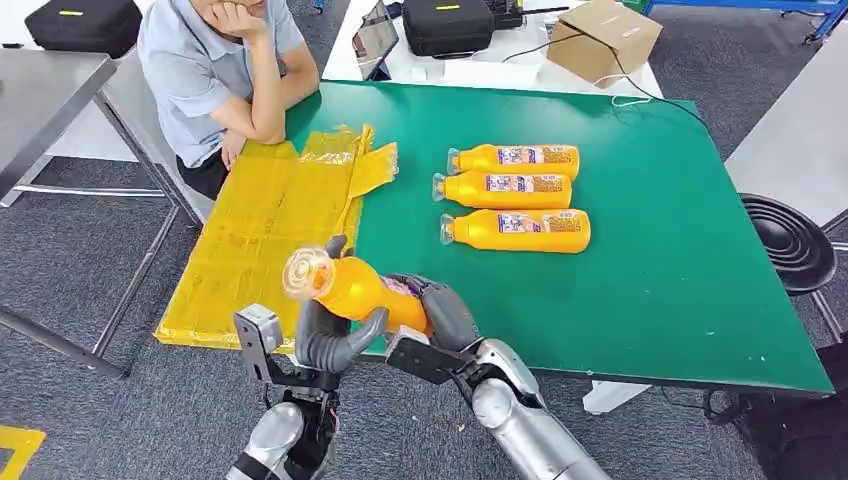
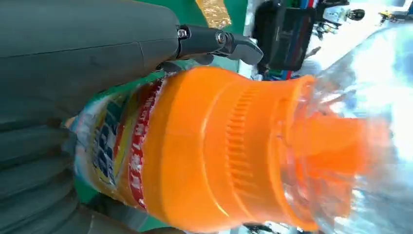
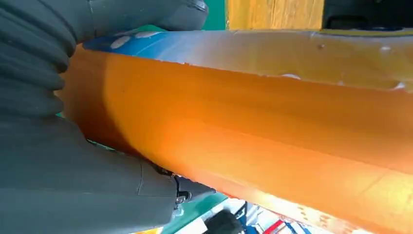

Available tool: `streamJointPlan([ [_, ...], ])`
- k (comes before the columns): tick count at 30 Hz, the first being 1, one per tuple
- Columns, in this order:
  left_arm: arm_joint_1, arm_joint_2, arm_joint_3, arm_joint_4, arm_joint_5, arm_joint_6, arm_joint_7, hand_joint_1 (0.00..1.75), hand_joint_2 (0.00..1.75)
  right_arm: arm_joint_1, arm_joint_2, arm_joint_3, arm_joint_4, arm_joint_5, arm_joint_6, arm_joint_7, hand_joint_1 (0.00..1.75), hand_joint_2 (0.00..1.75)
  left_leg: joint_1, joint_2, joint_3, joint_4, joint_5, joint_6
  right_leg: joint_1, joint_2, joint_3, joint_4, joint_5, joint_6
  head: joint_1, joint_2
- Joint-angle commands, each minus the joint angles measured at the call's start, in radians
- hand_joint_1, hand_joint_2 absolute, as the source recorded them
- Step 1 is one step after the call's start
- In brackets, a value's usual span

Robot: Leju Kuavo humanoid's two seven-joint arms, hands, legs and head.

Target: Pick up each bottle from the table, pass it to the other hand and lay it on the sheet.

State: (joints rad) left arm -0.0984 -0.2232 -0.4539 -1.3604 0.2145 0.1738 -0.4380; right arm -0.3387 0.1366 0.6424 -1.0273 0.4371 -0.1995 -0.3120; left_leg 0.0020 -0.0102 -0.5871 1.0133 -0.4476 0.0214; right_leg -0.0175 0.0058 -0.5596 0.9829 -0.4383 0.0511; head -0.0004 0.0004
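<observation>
Green worktop (image 1: 640,300), yellow sheet (image 1: 270,230) laid at its left edge. Near edge: left hand (image 1: 335,335) curled round the orange bottle (image 1: 355,290) just below its shoulder, right hand (image 1: 440,315) gripping the base. Long axis tilted, cap up-left toward sheet. Firmer hold probably right's. Three more bottles (image 1: 515,190) lying far right.

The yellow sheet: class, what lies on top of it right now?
No bottle rests on the yellow sheet; a person's forearm touches its far edge. The held bottle and the left hand cover its near corner.
</observation>
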Motion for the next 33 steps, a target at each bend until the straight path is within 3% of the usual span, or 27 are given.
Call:
streamJointPlan([
  [1,-0.069,0.003,-0.014,0.164,-0.050,0.134,0.022,0.02,1.75,0.001,-0.017,0.017,-0.018,0.024,-0.030,0.015,1.75,1.75,0.000,-0.001,0.003,-0.001,0.000,-0.001,0.001,-0.002,0.003,-0.001,0.000,-0.002,0.000,0.000],
  [2,-0.081,-0.002,-0.005,0.185,-0.026,0.131,0.026,1.75,1.75,-0.008,-0.010,0.014,0.001,0.015,-0.026,0.011,1.75,1.75,0.000,-0.001,0.002,-0.001,0.000,-0.001,0.001,-0.002,0.002,-0.001,0.000,-0.002,0.000,0.000],
  [7,-0.104,-0.028,0.040,0.219,0.103,0.105,0.056,1.75,1.75,-0.004,0.001,0.032,-0.022,-0.050,0.024,-0.068,1.75,1.75,0.001,0.001,0.003,-0.001,0.000,-0.001,0.001,-0.001,0.003,-0.001,0.000,-0.003,0.000,0.000],
  [19,-0.114,-0.030,0.055,0.198,0.233,0.061,0.078,1.75,1.75,0.001,0.013,0.026,-0.012,-0.109,0.036,-0.100,1.75,1.75,0.000,0.001,0.001,-0.001,0.000,-0.001,0.000,0.000,0.001,0.000,0.000,-0.002,0.000,0.000],
  [20,-0.111,-0.031,0.059,0.191,0.249,0.057,0.084,1.75,1.75,0.002,0.013,0.030,-0.011,-0.109,0.038,-0.101,1.68,1.75,0.001,0.002,0.001,0.000,-0.001,-0.001,0.001,0.001,0.001,0.000,0.000,-0.003,0.000,0.000],
  [21,-0.107,-0.029,0.066,0.169,0.286,0.042,0.092,1.75,1.75,0.003,0.014,0.040,-0.007,-0.112,0.043,-0.104,1.38,1.75,0.000,0.002,0.001,0.000,0.000,-0.001,0.000,0.001,0.001,0.000,0.000,-0.002,0.000,0.000],
  [22,-0.106,-0.028,0.065,0.158,0.299,0.041,0.092,1.75,1.75,0.002,0.011,0.050,-0.006,-0.100,0.037,-0.113,0.35,1.75,0.001,0.003,0.002,0.000,-0.001,-0.001,0.001,0.002,0.002,0.000,0.000,-0.002,0.000,0.000],
  [23,-0.102,-0.026,0.063,0.143,0.313,0.036,0.092,1.75,1.75,0.005,0.011,0.058,-0.007,-0.095,0.028,-0.127,0.02,1.75,0.000,0.002,0.001,0.000,0.000,-0.001,0.001,0.002,0.000,0.000,0.000,-0.002,0.000,0.000],
  [26,-0.087,-0.021,0.045,0.095,0.355,0.012,0.108,1.75,1.75,0.036,0.014,0.076,-0.046,-0.101,0.015,-0.168,0.00,1.75,0.001,0.002,0.001,0.000,-0.001,-0.001,0.001,0.002,0.001,0.000,0.000,-0.002,0.000,0.000],
  [27,-0.085,-0.020,0.044,0.092,0.365,0.014,0.117,1.75,1.75,0.051,0.016,0.079,-0.060,-0.075,-0.028,-0.187,0.00,0.00,0.001,0.003,0.001,0.000,-0.001,-0.001,0.001,0.002,0.001,0.001,0.000,-0.003,0.000,0.000],
  [28,-0.084,-0.016,0.039,0.089,0.374,0.020,0.123,1.75,1.75,0.071,0.026,0.077,-0.075,-0.067,-0.076,-0.230,0.00,0.00,0.001,0.002,0.000,0.000,-0.001,-0.001,0.001,0.001,0.001,0.000,0.000,-0.002,0.000,0.000],
  [29,-0.091,-0.006,0.024,0.091,0.376,0.021,0.124,1.75,1.75,0.111,0.038,0.067,-0.130,-0.075,-0.189,-0.354,0.00,0.00,0.001,0.002,0.002,0.000,-0.001,-0.001,0.001,0.001,0.002,0.000,-0.001,-0.003,0.000,0.000],
  [31,-0.126,0.024,-0.010,0.125,0.342,0.049,0.121,1.75,1.75,0.139,0.013,0.081,-0.222,-0.055,-0.287,-0.351,0.00,0.00,0.000,0.002,0.002,-0.001,-0.001,-0.001,0.001,0.001,0.002,0.000,-0.001,-0.002,0.000,0.000],
  [33,-0.155,0.055,-0.017,0.161,0.299,0.069,0.100,1.75,1.75,0.150,-0.008,0.073,-0.273,-0.057,-0.313,-0.334,0.00,0.00,0.001,0.000,0.000,0.000,-0.001,-0.002,0.001,-0.002,0.001,0.000,-0.001,-0.003,0.000,0.000],
])
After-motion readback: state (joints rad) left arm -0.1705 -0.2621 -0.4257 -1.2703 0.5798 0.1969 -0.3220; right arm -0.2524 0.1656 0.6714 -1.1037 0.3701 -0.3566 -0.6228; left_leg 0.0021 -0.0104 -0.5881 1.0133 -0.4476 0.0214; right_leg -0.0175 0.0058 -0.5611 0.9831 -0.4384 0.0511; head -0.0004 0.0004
